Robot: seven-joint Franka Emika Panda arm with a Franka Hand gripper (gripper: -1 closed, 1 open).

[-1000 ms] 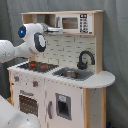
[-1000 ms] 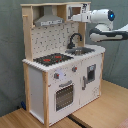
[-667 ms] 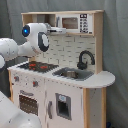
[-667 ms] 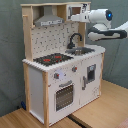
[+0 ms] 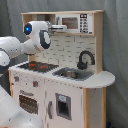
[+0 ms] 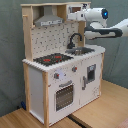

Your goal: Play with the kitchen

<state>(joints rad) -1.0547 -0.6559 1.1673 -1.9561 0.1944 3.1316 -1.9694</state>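
Note:
The kitchen (image 5: 65, 95) (image 6: 47, 82) is a tall toy unit of pale wood and white panels. It has a black faucet (image 5: 85, 59) (image 6: 75, 39) over a sink (image 5: 72, 74), a red-ringed stovetop (image 5: 37, 66) (image 6: 52, 59), an oven door (image 6: 64, 96), a grey hood (image 6: 50, 20) and a small microwave (image 5: 75, 22). My gripper (image 5: 59, 25) (image 6: 75, 15) is raised to the top shelf, right at the microwave's edge next to the hood. Whether it touches the microwave is unclear.
The kitchen stands on a wooden table (image 6: 105, 112) before a grey curtain (image 5: 117, 45). My white arm (image 5: 15, 47) comes in from the first exterior view's left, above the stovetop. Another white part of the arm (image 5: 12, 112) fills the lower left there.
My wrist and gripper have risen a little and moved closer to the microwave on the top shelf. The kitchen itself has not moved.

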